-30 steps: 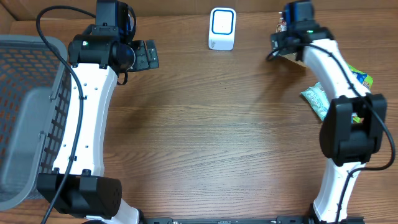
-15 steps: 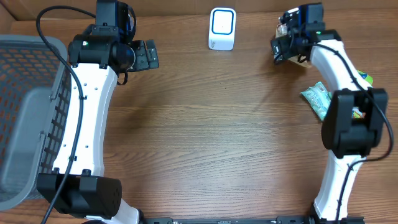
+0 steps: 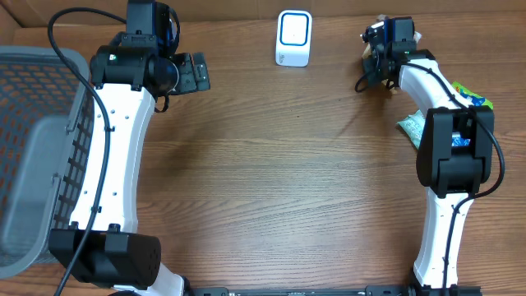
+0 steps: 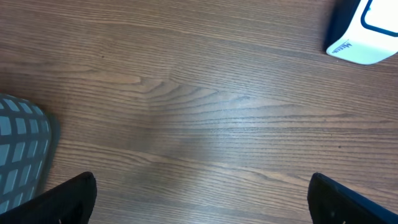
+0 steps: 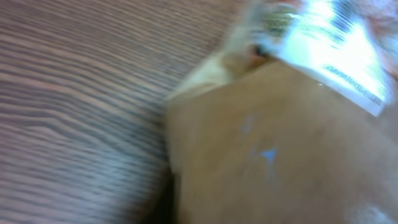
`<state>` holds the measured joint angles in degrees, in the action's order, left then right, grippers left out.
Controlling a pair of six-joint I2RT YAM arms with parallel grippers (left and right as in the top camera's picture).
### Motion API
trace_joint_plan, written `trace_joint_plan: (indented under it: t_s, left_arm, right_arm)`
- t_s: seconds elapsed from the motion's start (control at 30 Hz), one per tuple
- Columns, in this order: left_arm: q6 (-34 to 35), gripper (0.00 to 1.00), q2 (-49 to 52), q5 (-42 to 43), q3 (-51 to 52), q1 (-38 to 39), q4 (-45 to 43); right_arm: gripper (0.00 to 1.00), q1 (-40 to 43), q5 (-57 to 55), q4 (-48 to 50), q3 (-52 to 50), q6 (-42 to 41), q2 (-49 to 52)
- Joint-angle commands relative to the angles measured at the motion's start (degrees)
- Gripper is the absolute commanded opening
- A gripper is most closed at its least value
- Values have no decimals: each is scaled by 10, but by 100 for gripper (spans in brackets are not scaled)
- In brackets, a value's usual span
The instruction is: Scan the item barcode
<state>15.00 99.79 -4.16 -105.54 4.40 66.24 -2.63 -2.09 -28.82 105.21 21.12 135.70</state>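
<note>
**Basket** (image 3: 33, 164). Grey mesh, far left edge of the desk (image 3: 271, 189). No part in this step.

**Left gripper** (image 3: 197, 72). Wide open and empty, hovering over bare wood near the basket. Risk: low, as it is well apart from the item.

**Scanner** (image 3: 293, 37). Small white unit at the back edge, centre. The item is not in front of it yet. Risk: a packet swung in too low or too fast could knock it askew.

**Right gripper** (image 3: 380, 49). Back edge, to the right of the scanner, with the jaws closed narrow. It appears to pinch the brown packet (image 5: 267, 143) by a thin edge, though the contact itself is hidden.

- Risk: so slight a hold on a limp wrapper may slip or let the packet swivel during the carry.
- Risk: the barcode label (image 5: 339, 46) lies on the upper face in the blurred wrist view, so it may turn away from the scanner or crease and give no read.

**Spare packets** (image 3: 417, 130). They lie beside the right arm, nearer the right edge. Risk: the arm's elbow could sweep them.
</note>
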Motion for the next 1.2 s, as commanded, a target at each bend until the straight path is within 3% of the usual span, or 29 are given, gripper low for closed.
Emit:
trace_joint_plan:
  t_s: [0.0, 0.13, 0.5, 0.67, 0.83, 0.9, 1.17]
  left_arm:
    - [-2, 100, 3, -5, -14, 1, -1]
    - [-2, 100, 3, -5, -14, 1, -1]
    - [-2, 100, 3, -5, -14, 1, -1]
    - [-2, 100, 3, -5, -14, 1, -1]
    - [-2, 100, 3, -5, -14, 1, -1]
    - [-2, 100, 3, -5, -14, 1, -1]
    - [-2, 100, 3, -5, -14, 2, -1]
  right_arm:
    - [4, -2, 24, -26, 10, -31, -2]
    - [4, -7, 62, -55, 11, -110, -37]
    - [4, -7, 463, -188, 10, -334, -228]
    - [4, -9, 621, -140, 9, -430, -236]
    - [4, -23, 738, 22, 9, -544, -205]
    - [4, -34, 753, 117, 9, -631, -187]
    - [4, -58, 710, 590, 9, -1101, -57]
